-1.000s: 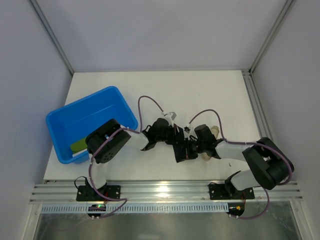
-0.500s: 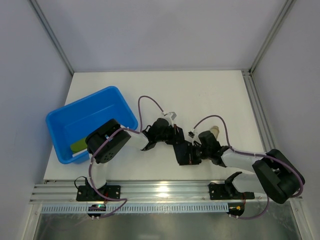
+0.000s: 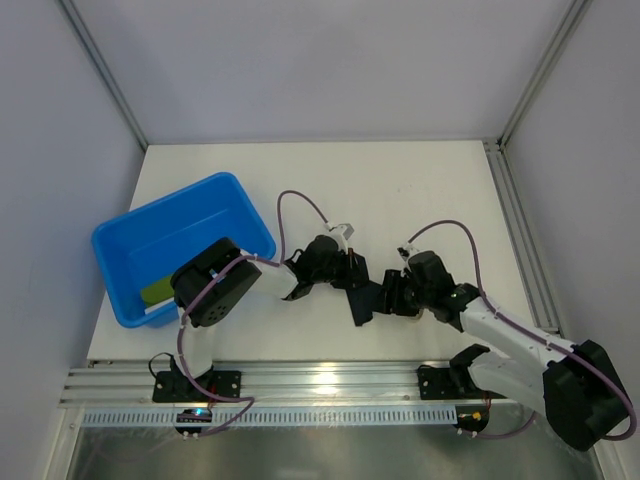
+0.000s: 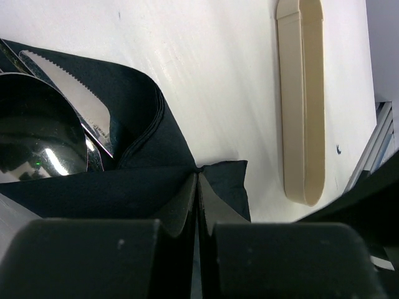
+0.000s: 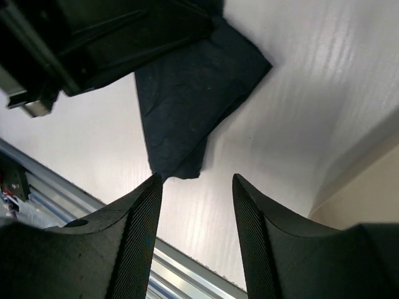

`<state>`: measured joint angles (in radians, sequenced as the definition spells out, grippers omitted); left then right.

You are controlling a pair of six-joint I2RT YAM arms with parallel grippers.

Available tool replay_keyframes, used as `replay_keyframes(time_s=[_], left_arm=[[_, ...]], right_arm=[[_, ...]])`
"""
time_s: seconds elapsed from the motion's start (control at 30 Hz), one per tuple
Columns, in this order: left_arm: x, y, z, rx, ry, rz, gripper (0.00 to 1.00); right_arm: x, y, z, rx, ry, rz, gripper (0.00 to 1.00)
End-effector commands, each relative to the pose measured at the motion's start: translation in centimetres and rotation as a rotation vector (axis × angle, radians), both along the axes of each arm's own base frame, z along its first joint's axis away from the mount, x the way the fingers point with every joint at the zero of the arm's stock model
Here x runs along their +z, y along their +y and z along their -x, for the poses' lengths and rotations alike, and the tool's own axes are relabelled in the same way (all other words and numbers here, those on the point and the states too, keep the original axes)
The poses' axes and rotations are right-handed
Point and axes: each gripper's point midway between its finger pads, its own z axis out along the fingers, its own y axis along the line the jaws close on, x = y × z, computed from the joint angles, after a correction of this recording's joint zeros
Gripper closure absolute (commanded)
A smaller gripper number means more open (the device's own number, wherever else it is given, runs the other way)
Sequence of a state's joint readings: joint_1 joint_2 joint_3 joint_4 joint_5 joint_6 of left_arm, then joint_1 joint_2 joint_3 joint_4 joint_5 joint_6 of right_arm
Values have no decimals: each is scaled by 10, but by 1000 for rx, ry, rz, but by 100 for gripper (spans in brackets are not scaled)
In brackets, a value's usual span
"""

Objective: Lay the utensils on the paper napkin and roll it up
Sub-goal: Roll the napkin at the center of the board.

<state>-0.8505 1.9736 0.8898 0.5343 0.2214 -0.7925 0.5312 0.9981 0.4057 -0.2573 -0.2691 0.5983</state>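
White table: our left gripper pinches the napkin to trap the utensils; right gripper hovers open, empty.

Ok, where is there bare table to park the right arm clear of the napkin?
The far half of the table, from the blue tub to the right rail, is bare. Centre front is crowded: the left gripper pinches the paper napkin holding the utensils, the open right gripper at its corner, the beige tray close by.
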Motion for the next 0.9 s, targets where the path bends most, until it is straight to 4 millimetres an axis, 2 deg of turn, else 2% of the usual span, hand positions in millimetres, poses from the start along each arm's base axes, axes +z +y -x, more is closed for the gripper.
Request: replay_keyframes(time_s=[0.0,0.23,0.47,0.87], left_arm=[[-74,59,24,19,128,-308,100],[-69,56,24,16,125,-294,100],[-64,48,24,-1,136,-275,100],[-58,40,24,-3,134,-248,100]], right_arm=[[1,-6,-15,-41,-1,36,46],[-11,3,-28,-14,26,35,45],[-14,13,-34,-17,48,-3,46],[-31,5,-38,-90,73,36,58]])
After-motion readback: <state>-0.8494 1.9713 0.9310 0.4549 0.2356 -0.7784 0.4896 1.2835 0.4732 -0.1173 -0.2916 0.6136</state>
